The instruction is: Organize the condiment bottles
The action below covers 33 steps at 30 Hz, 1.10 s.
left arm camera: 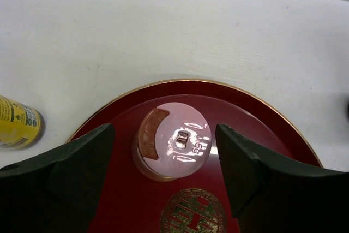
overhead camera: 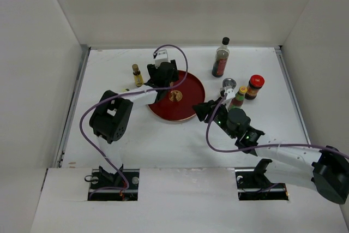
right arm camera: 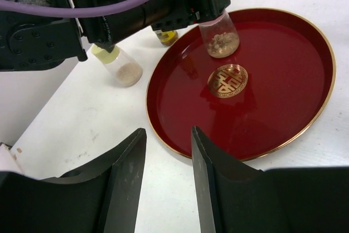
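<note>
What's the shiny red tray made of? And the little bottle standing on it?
The red tray looks like glossy lacquer or plastic: it mirrors light and has a gold rim. The little bottle looks like clear glass or plastic, since its grainy filling shows through.

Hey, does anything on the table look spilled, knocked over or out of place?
Nothing stands out: no spill or damage. The pink-capped bottle stands upright on the red tray, between the open fingers of the left hand; the other bottles look upright.
</note>
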Each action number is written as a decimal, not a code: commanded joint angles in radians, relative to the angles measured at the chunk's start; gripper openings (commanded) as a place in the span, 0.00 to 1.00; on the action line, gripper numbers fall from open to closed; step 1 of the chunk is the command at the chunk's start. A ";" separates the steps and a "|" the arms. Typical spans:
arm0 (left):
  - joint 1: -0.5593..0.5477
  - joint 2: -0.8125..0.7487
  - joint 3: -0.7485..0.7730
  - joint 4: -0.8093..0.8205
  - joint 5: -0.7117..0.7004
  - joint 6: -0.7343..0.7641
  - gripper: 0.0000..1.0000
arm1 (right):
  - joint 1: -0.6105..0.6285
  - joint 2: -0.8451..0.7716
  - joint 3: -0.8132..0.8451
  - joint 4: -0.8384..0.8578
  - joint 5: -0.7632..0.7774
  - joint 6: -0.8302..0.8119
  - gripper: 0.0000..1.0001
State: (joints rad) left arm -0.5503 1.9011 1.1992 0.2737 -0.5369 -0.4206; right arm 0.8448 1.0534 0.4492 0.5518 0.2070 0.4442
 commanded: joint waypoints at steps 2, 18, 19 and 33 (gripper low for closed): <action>0.002 -0.170 -0.016 0.050 -0.009 0.034 0.74 | -0.003 -0.030 -0.003 0.051 0.032 0.011 0.46; 0.218 -0.326 -0.098 -0.071 -0.048 -0.004 0.66 | 0.001 0.049 0.029 0.045 0.020 0.002 0.63; 0.229 -0.312 -0.089 -0.071 -0.044 -0.003 0.65 | 0.003 0.051 0.029 0.045 0.020 0.001 0.64; 0.283 -0.129 0.045 -0.128 -0.005 0.009 0.34 | 0.003 0.057 0.028 0.051 0.015 0.001 0.65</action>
State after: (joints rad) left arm -0.2699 1.7882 1.1942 0.1326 -0.5453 -0.4164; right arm 0.8448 1.1137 0.4442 0.5510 0.2214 0.4450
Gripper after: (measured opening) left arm 0.370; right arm 0.646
